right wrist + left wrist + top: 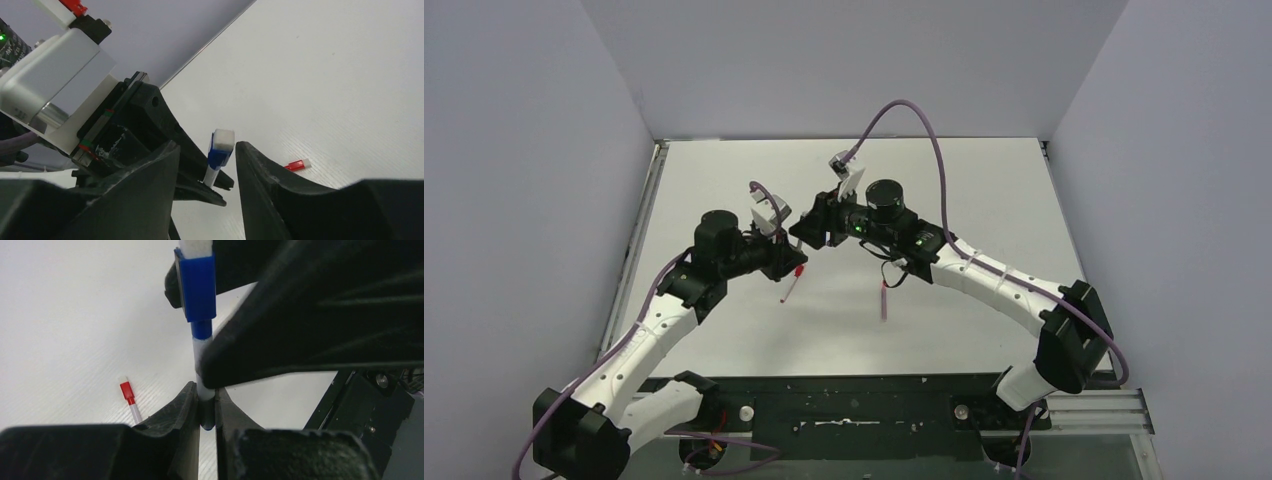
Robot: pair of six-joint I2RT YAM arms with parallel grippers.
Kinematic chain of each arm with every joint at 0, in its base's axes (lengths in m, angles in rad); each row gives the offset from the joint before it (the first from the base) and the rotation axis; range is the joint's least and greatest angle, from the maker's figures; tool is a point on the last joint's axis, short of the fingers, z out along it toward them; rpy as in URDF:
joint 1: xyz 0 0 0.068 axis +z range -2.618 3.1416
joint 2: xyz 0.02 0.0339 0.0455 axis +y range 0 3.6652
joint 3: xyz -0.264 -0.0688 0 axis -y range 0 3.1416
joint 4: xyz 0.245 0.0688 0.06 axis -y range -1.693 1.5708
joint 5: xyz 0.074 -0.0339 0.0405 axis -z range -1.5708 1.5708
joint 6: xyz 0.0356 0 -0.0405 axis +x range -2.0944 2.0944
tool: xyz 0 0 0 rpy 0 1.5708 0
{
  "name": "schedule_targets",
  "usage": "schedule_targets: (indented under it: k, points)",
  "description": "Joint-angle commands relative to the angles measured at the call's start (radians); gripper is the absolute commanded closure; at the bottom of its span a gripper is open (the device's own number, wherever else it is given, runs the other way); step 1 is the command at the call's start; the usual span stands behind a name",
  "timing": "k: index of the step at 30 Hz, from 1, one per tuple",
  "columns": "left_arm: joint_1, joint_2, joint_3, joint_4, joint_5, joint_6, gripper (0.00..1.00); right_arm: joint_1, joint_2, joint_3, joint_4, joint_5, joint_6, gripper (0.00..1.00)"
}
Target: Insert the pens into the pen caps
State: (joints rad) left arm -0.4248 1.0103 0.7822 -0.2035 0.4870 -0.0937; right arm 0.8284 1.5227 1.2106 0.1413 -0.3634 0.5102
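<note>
left wrist: slim pen (200, 347), boxy cap (198, 287)

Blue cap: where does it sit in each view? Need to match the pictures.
Top external: cannot make it out; too small or hidden.
Left wrist: blue cap, top centre.
Right wrist: just below centre.
Shared landmark: the loose red-tipped pen, seen in all three.

Bright, even overhead light; soft shadows; wrist views blurred in the foreground
</note>
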Motion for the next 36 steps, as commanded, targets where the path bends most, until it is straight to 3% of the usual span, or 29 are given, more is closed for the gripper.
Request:
schedule_targets:
  k: [1, 5, 8, 11, 21, 29, 36]
  points:
    - [-0.002, 0.009, 0.015, 0.094, -0.016, 0.002, 1.0, -0.045, -0.045, 0.083, -0.072, -0.09, -0.046, 0.43]
    - [-0.003, 0.016, -0.03, 0.08, -0.026, -0.004, 1.0, -0.214, -0.159, 0.116, -0.1, -0.111, -0.053, 0.27]
    - [-0.007, 0.029, -0.057, 0.073, -0.036, -0.01, 1.0, -0.338, -0.24, 0.114, -0.133, -0.108, -0.061, 0.23]
    - [-0.016, 0.065, -0.068, 0.053, -0.041, -0.02, 1.0, -0.392, -0.274, 0.119, -0.283, -0.028, -0.089, 0.22]
    - [-0.075, 0.343, 0.017, -0.132, -0.243, -0.087, 1.0, -0.396, -0.222, -0.007, -0.586, 0.217, -0.042, 0.3]
    - [-0.178, 0.525, 0.116, -0.231, -0.432, -0.125, 1.0, -0.325, -0.177, -0.081, -0.654, 0.314, -0.058, 0.32]
    - [-0.218, 0.609, 0.171, -0.257, -0.511, -0.142, 1.0, -0.218, -0.1, -0.096, -0.676, 0.36, -0.02, 0.33]
